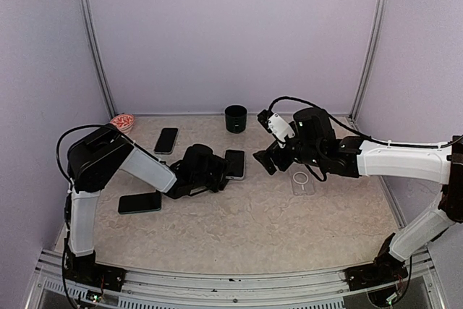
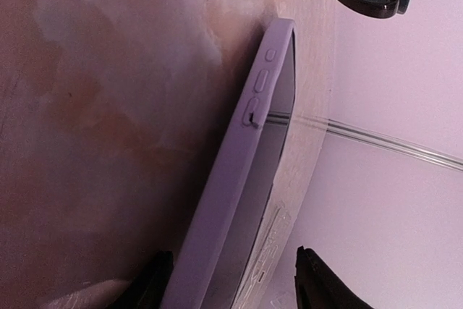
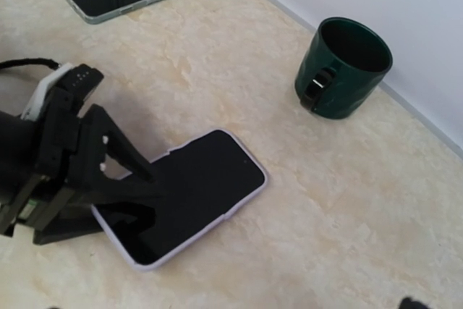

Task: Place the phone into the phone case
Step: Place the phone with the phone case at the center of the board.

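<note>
A black-screened phone (image 1: 235, 163) lies face up on the table inside a lilac case (image 3: 242, 204). In the left wrist view the case's side (image 2: 242, 157) with its buttons runs between my fingers. My left gripper (image 1: 219, 173) is open around the phone's near end. One finger (image 2: 152, 287) is at the back side and the other (image 2: 322, 287) stands clear of the screen. My right gripper (image 1: 265, 158) hovers open and empty just right of the phone. Only its fingertips show at the bottom edge of the right wrist view. A clear case (image 1: 304, 181) lies flat under my right arm.
A dark green cup (image 1: 236, 118) stands at the back, also in the right wrist view (image 3: 343, 70). Two more phones lie at the left (image 1: 166, 140) and front left (image 1: 139, 202). A pink object (image 1: 123, 121) sits at the back left corner.
</note>
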